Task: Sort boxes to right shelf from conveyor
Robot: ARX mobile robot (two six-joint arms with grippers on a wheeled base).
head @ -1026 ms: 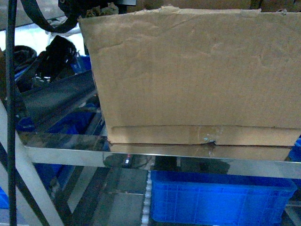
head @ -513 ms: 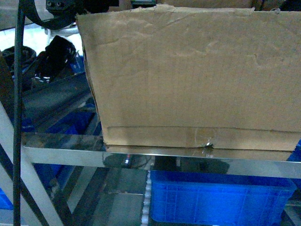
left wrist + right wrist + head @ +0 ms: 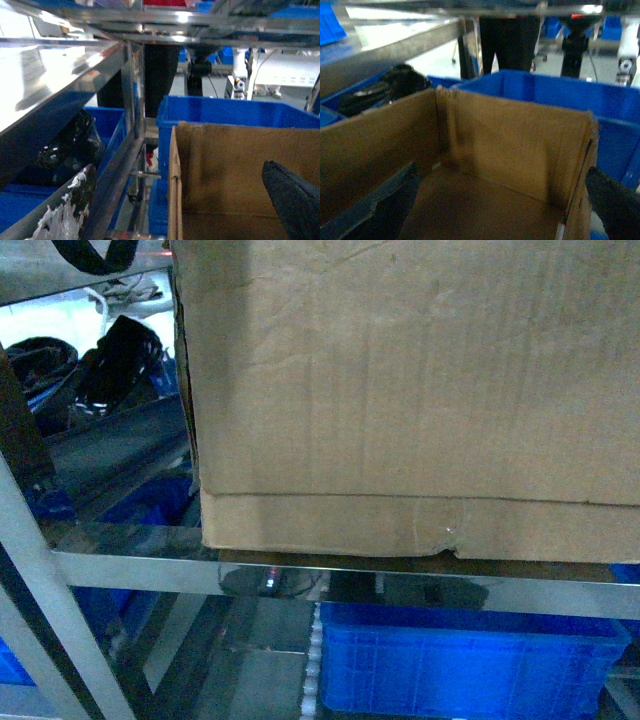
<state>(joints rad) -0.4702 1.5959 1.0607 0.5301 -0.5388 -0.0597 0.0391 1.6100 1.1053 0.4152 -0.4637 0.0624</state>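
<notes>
One cardboard box (image 3: 420, 390) is just above steel shelf rail; one blue crate (image 3: 460, 660) sits below. Left hand (image 3: 295, 200) and right hand (image 3: 615, 200) straddle its walls; grip state unclear.

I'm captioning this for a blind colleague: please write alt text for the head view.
A large brown cardboard box fills most of the frame, its bottom edge just above a shiny steel shelf rail. A blue plastic crate sits below.
</notes>
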